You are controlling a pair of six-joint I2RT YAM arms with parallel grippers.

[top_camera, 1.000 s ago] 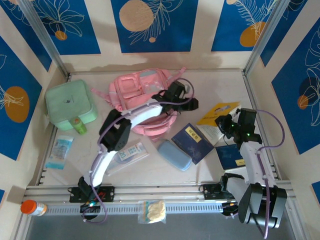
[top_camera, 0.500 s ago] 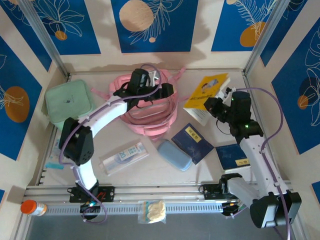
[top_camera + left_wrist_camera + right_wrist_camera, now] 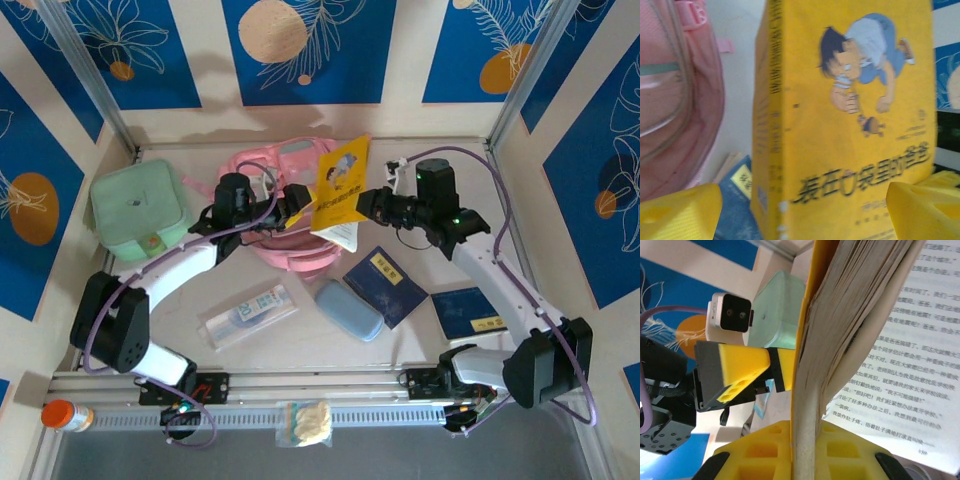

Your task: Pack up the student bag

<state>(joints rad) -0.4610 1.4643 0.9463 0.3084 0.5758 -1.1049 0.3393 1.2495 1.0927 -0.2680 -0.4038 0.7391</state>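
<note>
Left gripper [image 3: 800, 212] jaws stand wide apart, nothing held. Its fingers [image 3: 680, 212] flank the lower part of a yellow book [image 3: 840, 125]. In the right wrist view one left finger lies just beside the cover; whether it touches, cannot tell.

Right gripper [image 3: 802, 452] jaws clamped on the yellow book's page edge, pages fanned partly open.

From above: the book [image 3: 340, 185] is held tilted over the student bag [image 3: 290, 158], left gripper [image 3: 290, 207] to its left and right gripper [image 3: 365, 202] to its right.

The student bag lies at the back middle of the table [image 3: 450, 165], with a mint-green case [image 3: 135, 210] well to its left.

Near the bag's front: dark blue book [image 3: 385, 282], pale blue pouch [image 3: 350, 310], clear packet [image 3: 248, 310].
</note>
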